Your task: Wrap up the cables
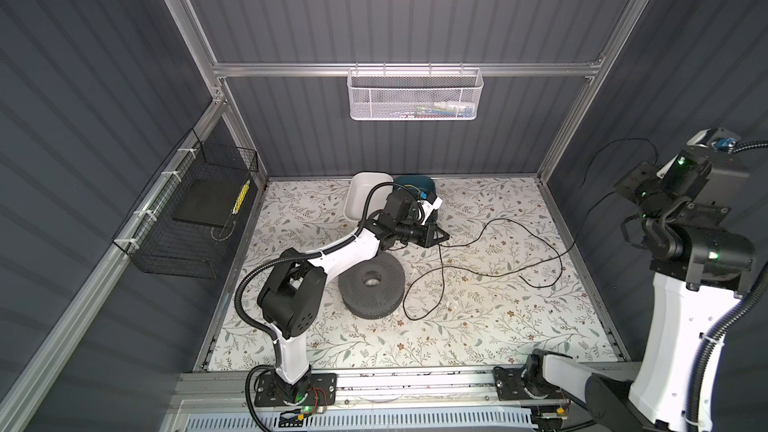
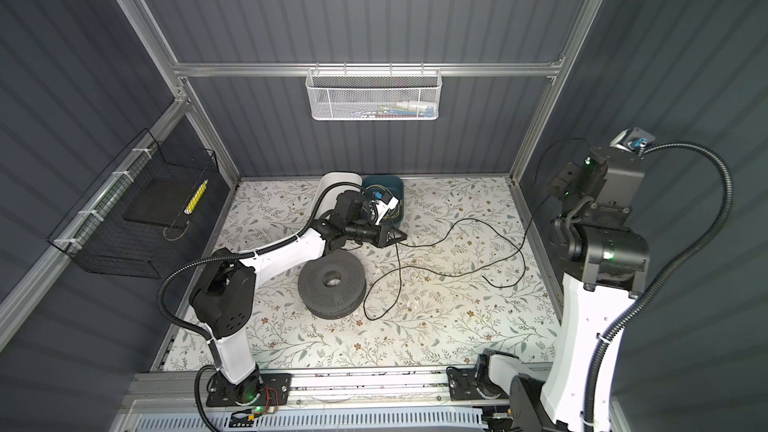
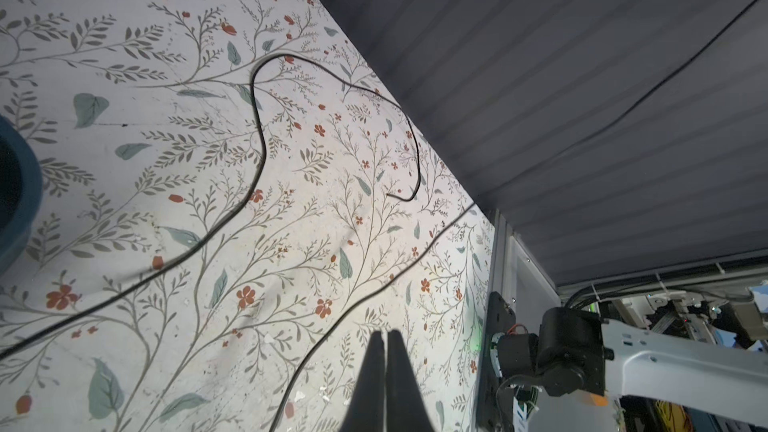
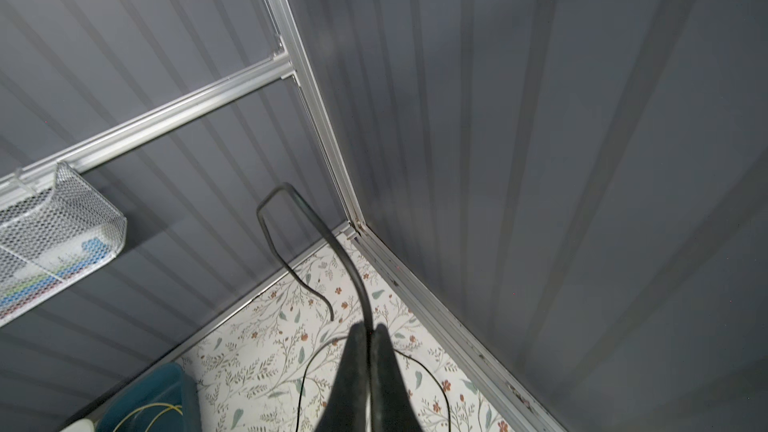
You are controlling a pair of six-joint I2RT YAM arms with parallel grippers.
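The left gripper [image 3: 384, 333], its fingers pressed together with nothing seen between them, hangs over the floral table [image 3: 124, 76], where the black cable [image 3: 261, 139] passes just beside the gripper and winds in loose curves farther from it, near the dark ribbed wall [image 3: 540, 76].

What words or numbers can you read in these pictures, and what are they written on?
No text here is readable.
Small white tag on the left arm, at its wrist: too small to read.
White label with blue marks, in the left wrist view: blurred.
Coloured items inside the white mesh basket: too small to read.
Yellow strip in the black wire basket: any marks too small to tell.
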